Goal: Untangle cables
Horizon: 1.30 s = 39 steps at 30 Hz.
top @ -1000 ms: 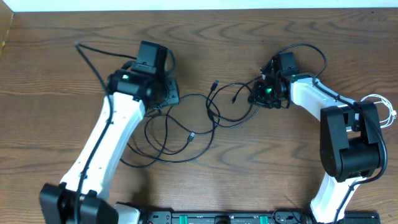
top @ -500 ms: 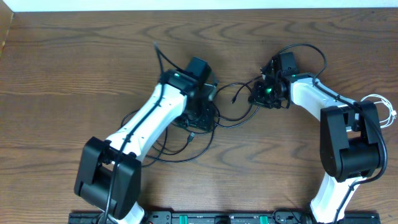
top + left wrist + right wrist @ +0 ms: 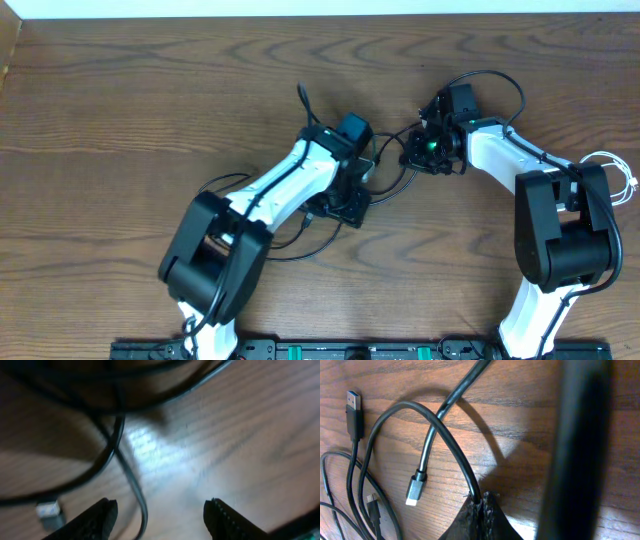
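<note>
The long black cable (image 3: pixel 285 256) lies in tangled loops at mid-table. My left gripper (image 3: pixel 343 203) hovers low over the tangle. In the left wrist view the left gripper (image 3: pixel 160 516) is open, with one black strand (image 3: pixel 141 510) on the wood between its fingers and a small plug (image 3: pixel 50 510) to the left. My right gripper (image 3: pixel 413 150) sits at the tangle's right end. The right wrist view shows the right gripper (image 3: pixel 482 505) shut on a black cable (image 3: pixel 451 447) strand, beside a silver-tipped plug (image 3: pixel 414 489). The white cable (image 3: pixel 622 182) lies at the far right edge.
A black USB plug (image 3: pixel 353 410) and more thin strands lie left of my right gripper. A thick black arm wire (image 3: pixel 575 445) crosses the right wrist view. The wooden table (image 3: pixel 120 100) spreads out to the left and back.
My left arm has swung right from the table's left side to over the tangle's middle, and its jaws have widened. The right arm has stayed put, still shut.
</note>
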{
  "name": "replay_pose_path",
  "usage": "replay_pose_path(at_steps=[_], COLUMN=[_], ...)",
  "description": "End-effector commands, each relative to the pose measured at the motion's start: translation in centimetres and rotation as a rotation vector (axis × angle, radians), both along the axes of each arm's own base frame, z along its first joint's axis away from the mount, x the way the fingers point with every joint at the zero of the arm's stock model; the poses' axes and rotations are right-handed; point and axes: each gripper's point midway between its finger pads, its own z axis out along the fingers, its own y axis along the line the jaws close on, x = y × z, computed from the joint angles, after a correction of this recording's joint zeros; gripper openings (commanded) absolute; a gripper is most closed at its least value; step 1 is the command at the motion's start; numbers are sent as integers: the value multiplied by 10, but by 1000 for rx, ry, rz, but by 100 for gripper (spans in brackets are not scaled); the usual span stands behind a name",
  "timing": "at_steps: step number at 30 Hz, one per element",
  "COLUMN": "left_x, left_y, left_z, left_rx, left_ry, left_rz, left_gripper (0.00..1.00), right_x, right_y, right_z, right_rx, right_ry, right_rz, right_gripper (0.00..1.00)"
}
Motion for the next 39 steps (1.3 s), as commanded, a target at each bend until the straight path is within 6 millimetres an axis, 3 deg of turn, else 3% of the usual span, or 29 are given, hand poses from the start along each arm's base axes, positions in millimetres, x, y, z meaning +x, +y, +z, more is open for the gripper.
replay_pose_path(at_steps=[1,5,9,16,24,26,29,33,39], left_x=[-4,-5,-5,2,27,34,43,62,69], left_y=[-8,-13,-13,-14,-11,-5,8,39,59], left_z=[-18,-31,-32,-13,68,95,120,131,118], left_rx=[15,25,27,-2,-146,-190,-214,-132,-73], left_ry=[32,44,46,11,-182,-249,-328,-433,-421], left_rz=[22,31,31,39,86,107,144,211,284], left_gripper=[61,55,9,8,8,8,8,8,13], right_x=[-8,-8,-8,-8,-8,-8,-8,-8,-9], right_y=[-12,-12,-12,-12,-12,-12,-12,-12,-12], right_z=[-23,-23,-23,-23,-23,-23,-23,-23,-23], right_rx=[-62,-62,-62,-62,-62,-62,-61,-62,-62], right_ry=[51,51,51,50,50,50,51,51,51], right_rz=[-22,-22,-22,-22,-22,-22,-22,-22,-22], right_gripper=[4,5,5,4,5,4,5,4,5])
